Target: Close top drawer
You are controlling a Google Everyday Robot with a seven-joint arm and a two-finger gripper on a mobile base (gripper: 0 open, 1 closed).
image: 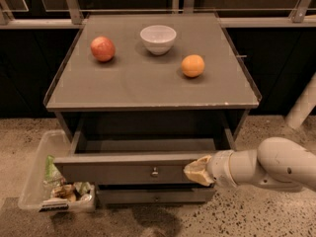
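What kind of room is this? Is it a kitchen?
Probably a kitchen-like snack corner, though I can't be sure. A cabinet holds a white bowl, an apple and an orange; a plastic bin of packets sits beside it. The gripper is at the front of the open top drawer.

No legible text, brand or number anywhere. A clear plastic bin (34, 181) on the floor carries a dark label strip (55, 207) on its front edge, print unreadable. Arm's pincer (197, 171) at right end of top drawer (123, 173) front.
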